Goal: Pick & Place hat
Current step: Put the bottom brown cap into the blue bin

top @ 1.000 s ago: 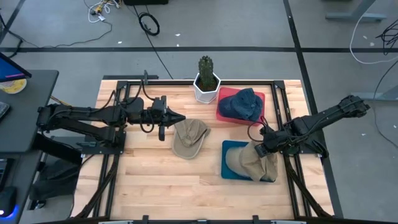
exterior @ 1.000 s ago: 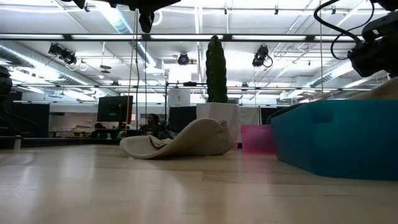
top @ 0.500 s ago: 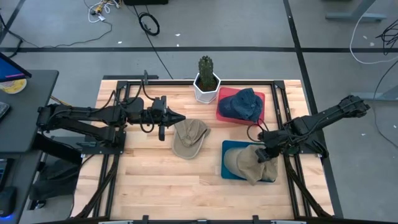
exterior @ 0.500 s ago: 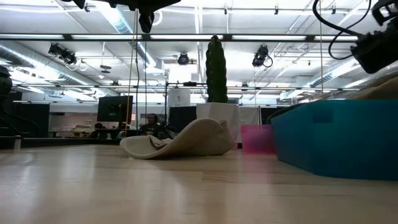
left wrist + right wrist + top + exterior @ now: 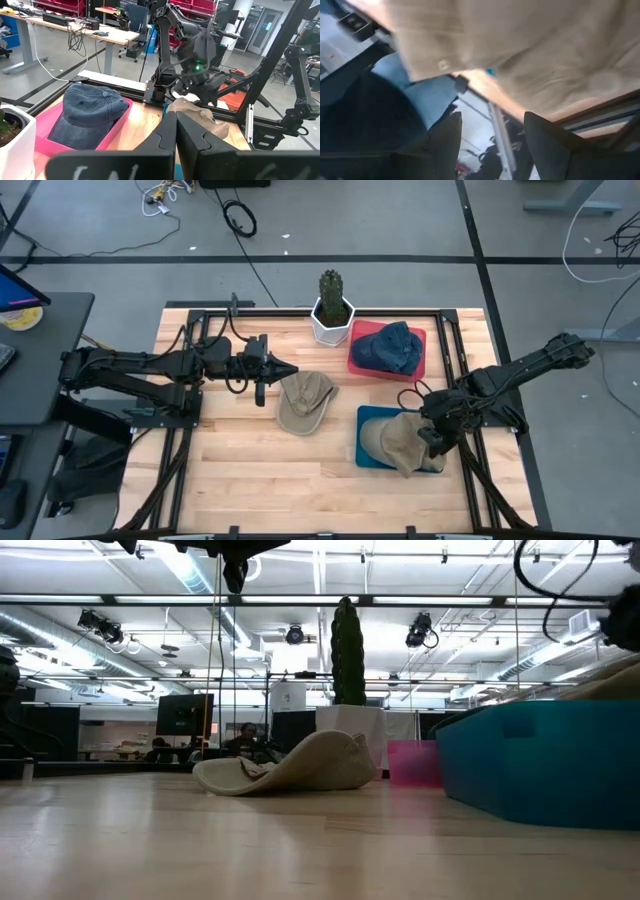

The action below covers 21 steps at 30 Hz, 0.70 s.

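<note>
Right hand [image 5: 432, 442] fingers apart over tan hat [image 5: 395, 442] in teal tray [image 5: 366, 436], cactus pot [image 5: 331, 323] behind

- The high view looks straight down from well above, taking in the whole wooden table [image 5: 250, 470] and both arms.
- The low view sits at tabletop height, facing level across the boards into the room; the beige hat [image 5: 300, 765], the cactus pot [image 5: 350, 735] and the teal tray [image 5: 545, 760] show here and from above.
- The left wrist view looks forward past its own closed fingers [image 5: 167, 132], beyond them the pink tray [image 5: 117, 117] and the far arm.
- The right wrist view sits very close, beige cloth [image 5: 520, 55] just beyond its parted fingers [image 5: 547, 142].
</note>
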### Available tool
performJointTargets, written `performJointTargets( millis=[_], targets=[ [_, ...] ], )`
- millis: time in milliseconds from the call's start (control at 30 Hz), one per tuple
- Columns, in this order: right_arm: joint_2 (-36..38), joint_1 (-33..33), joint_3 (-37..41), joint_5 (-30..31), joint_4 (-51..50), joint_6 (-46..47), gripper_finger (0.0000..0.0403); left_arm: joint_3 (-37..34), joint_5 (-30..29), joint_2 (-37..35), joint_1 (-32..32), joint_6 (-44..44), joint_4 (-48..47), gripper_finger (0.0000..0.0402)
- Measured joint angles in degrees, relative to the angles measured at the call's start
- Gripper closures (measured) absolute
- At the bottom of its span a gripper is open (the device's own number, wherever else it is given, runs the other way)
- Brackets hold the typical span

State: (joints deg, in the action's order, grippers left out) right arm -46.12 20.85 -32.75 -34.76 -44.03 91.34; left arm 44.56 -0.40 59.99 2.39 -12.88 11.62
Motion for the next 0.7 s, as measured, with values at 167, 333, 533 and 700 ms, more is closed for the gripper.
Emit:
performJointTargets(
  millis=[167,333,533,700],
  targets=[
    [0.0,0.0,-5.7,3.0,5.7,1.5,0.0186,0.0,0.0,0.0,0.0,0.0,-1.0,0.0392],
    [0.1,0.3,-11.7,17.6,19.3,0.6,0.0186,0.0,0.0,0.0,0.0,-0.7,-1.4,0.0392],
    [-2.2,1.8,-11.2,30.8,34.0,-5.3,0.0185,0.0,-1.2,0.0,0.1,-1.0,-1.5,0.0392],
    [-7.8,2.6,-11.1,24.9,33.8,-7.7,0.0192,0.0,-1.5,0.0,0.1,-1.2,-1.6,0.0392]
  ],
)
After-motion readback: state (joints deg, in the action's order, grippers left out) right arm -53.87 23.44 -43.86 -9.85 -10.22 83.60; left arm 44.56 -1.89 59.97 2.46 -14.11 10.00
